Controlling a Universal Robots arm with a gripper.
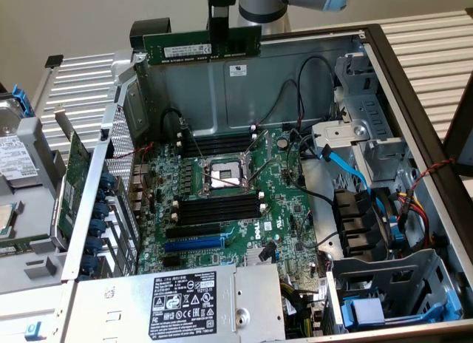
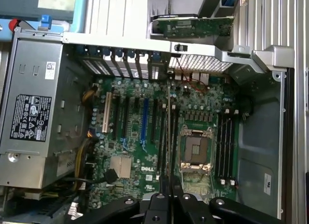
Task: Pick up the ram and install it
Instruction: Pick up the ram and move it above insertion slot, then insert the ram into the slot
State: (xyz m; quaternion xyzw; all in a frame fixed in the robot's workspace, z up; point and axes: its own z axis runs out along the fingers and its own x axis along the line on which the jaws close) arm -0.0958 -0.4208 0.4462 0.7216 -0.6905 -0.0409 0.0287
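**Memory stick held above the open computer case**

The gripper [image 1: 219,38] hangs over the motherboard of the open computer case [image 1: 414,128], its fingers clenched on the ram [image 1: 201,46]. The ram is a long green stick with a white label strip; it is held level, edge-down, and clear of everything below it. In the exterior view it lies in front of the case's upper rim, well above the motherboard [image 1: 284,210].

In the wrist view the ram [image 2: 167,137] appears edge-on as a thin dark line running out from between the black fingers [image 2: 157,204], which close on it from both sides.

The motherboard lies flat on the case floor. At its middle sits the bare processor socket [image 1: 222,173], framed in metal. Two banks of long black memory slots with white end clips flank it: one bank [image 1: 216,144] on the far side of the socket, the other bank [image 1: 219,207] on the near side. A blue expansion slot [image 1: 194,243] lies nearer the exterior view's bottom edge.

The grey power supply [image 1: 185,302], bearing a black label, occupies the near corner of the case. A light blue cable [image 1: 347,165] crosses toward the drive bays [image 1: 369,225] on the exterior view's right. A larger green expansion card [image 1: 72,184] stands outside the case wall on the exterior view's left.
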